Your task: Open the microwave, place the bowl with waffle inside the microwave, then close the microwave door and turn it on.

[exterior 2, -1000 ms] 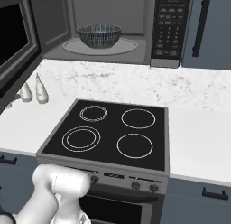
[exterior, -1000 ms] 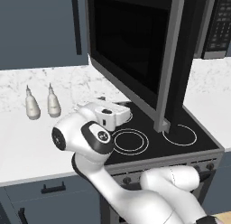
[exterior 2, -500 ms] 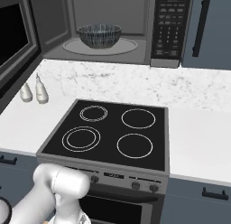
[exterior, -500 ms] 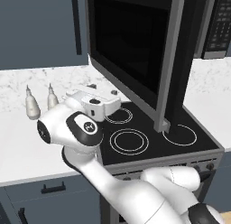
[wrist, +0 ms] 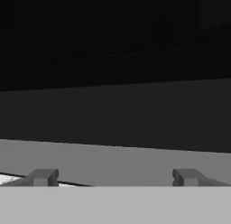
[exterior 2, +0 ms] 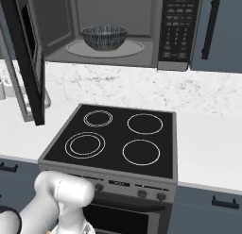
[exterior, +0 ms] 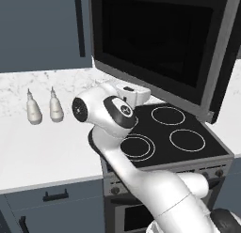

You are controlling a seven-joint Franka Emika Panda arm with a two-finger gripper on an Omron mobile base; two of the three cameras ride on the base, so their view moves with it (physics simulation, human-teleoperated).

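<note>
The microwave (exterior 2: 118, 30) is shown mounted above the stove (exterior 2: 116, 141), with its door (exterior 2: 30, 56) swung partly open to the left. The bowl (exterior 2: 104, 37) is seen resting on the turntable inside the grey cavity; the waffle cannot be made out within it. In the left base view the door (exterior: 160, 44) is presented as a wide dark glass panel in a grey frame, and the arm's hand is held low just in front of the door's lower edge, above the stove's rear left ring. In the hand view the gripper (wrist: 115, 178) is seen with its fingers spread wide and nothing between them, facing the door's grey lower frame at close range. Two white bottles (exterior: 44, 107) are seen standing on the bench (exterior: 42, 152) to the left.
</note>
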